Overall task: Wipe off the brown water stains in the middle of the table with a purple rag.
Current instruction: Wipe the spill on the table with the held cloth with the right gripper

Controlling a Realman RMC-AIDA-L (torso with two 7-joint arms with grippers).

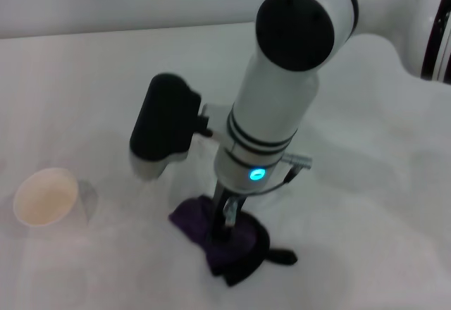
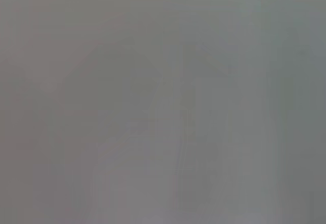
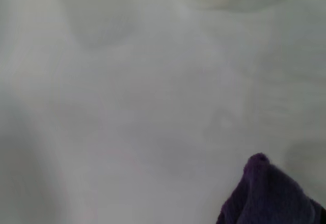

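Count: one purple rag (image 1: 227, 238), one white paper cup (image 1: 46, 196), one table (image 1: 366, 225), and one robot arm in the head view.

Purple rag: a dark purple cloth, bunched into a rumpled heap on the table, directly under the right gripper (image 1: 227, 218). Its black edging curls along the side of the heap facing away from the cup, and a short black loop tab (image 1: 282, 256) sticks out flat on the table on that same side. In the right wrist view one soft, fuzzy purple fold (image 3: 267, 196) rises from the white surface.

Right gripper: it points straight down at the end of the thick white arm and presses into the top of the rag. The fingertips are sunk in the cloth; I cannot tell whether they are apart, together or pinching it. A small blue-green light glows on the wrist above it, and a black block juts from the wrist on the side toward the cup.

Brown water stains: no brown patch is visible beside the rag; the cloth and arm cover that part of the table.

Table: wide, plain white, smooth, with soft grey shadows.

Paper cup: round, open-topped, cream-white, standing well apart from the rag.

Left gripper: not visible; the left wrist view gives only a flat grey blur.
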